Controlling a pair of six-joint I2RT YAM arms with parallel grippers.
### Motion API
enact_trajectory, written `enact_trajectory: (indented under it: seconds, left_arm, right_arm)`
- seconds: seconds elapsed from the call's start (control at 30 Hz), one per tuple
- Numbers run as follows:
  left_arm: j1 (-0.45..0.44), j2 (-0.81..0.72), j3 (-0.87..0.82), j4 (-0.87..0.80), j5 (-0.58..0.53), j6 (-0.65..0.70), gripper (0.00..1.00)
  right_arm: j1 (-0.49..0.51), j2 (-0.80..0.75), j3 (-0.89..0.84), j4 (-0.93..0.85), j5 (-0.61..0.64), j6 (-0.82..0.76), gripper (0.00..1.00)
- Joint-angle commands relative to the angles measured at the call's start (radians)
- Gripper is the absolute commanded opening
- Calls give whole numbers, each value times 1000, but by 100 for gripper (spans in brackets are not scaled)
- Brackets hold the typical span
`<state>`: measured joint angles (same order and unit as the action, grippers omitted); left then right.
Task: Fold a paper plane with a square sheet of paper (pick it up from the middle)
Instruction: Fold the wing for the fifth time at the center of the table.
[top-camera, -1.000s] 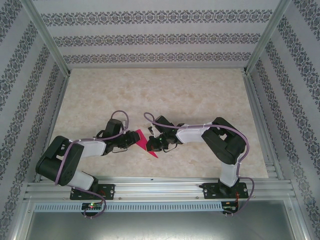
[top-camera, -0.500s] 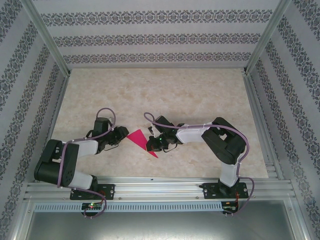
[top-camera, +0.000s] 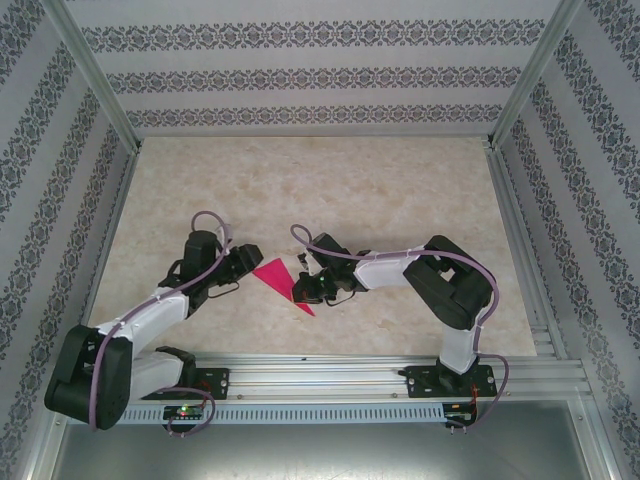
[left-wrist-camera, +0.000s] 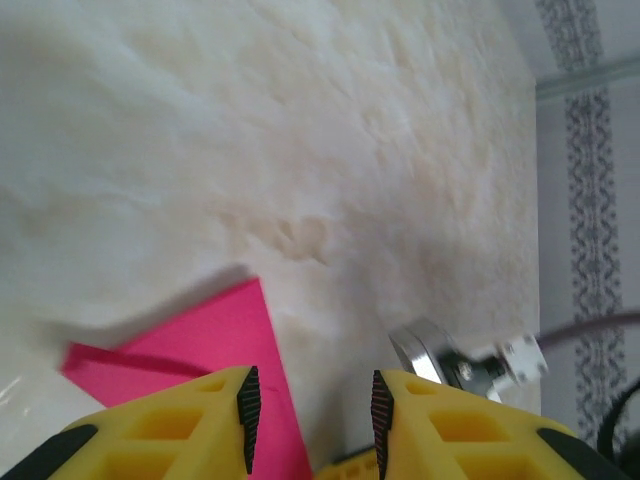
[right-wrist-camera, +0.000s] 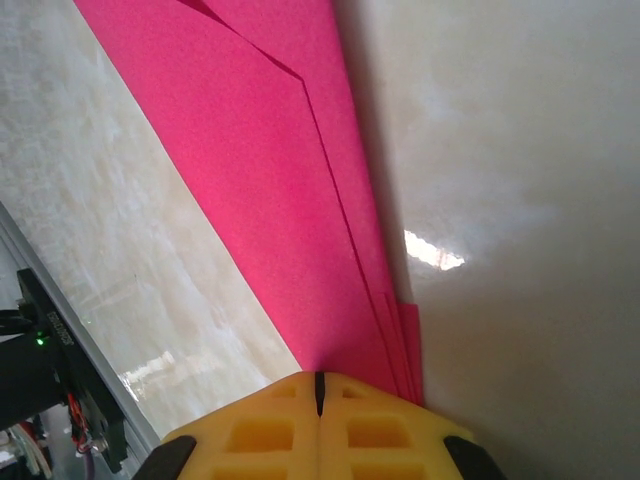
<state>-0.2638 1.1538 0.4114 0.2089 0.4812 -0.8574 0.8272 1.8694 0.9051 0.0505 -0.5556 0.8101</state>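
The square sheet of paper (top-camera: 278, 277) is bright magenta and lies flat on the table, folded into a long pointed triangle with stacked layers. My right gripper (top-camera: 303, 290) is shut, its tips down on the paper's right edge. In the right wrist view the yellow jaws (right-wrist-camera: 320, 378) meet in a thin line over the folded paper (right-wrist-camera: 270, 180). My left gripper (top-camera: 247, 262) sits just left of the paper's left corner. Its jaws (left-wrist-camera: 310, 395) stand apart with nothing between them, and the paper (left-wrist-camera: 200, 335) lies below the left finger.
The table is pale marble-patterned (top-camera: 380, 190), boxed in by patterned walls and aluminium rails (top-camera: 320, 375) along the near edge. A silver metal part of the right arm (left-wrist-camera: 425, 348) shows just beyond my left fingers.
My left gripper has drawn back to the left off the paper, uncovering its left corner, and its jaws have widened. The left arm has lifted. The right gripper has stayed put.
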Motion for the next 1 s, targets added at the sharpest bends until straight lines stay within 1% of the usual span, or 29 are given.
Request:
enact_trajectory:
  seconds: [0.0,0.17,0.27,0.4,0.57,0.67,0.73,0.97]
  left_arm:
    - [-69,37,20,-3,-39,-3,38]
    - [-126,193,40,97,-26,-19,37]
    - [-127,264,49,127,-21,-14,36]
    - [-127,336,41,130,-52,-10,34]
    - [-126,382,25,73,-135,-12,33]
    - [-127,403,20,96,-114,-15,33]
    - [-126,410,19,105,-105,-16,32]
    - [-126,410,38,81,-95,-3,32]
  right_arm:
    - [19,83,-55,-74,92,51,0]
    - [30,97,-43,-73,98,63,0]
    - [33,95,-40,-71,105,73,0]
    - [39,85,-32,-67,101,84,0]
    - [43,5,-16,-74,99,74,0]
    - [48,-18,19,-52,47,65,0]
    - [53,-19,48,-45,40,66,0]
    - [41,56,120,-19,20,85,0]
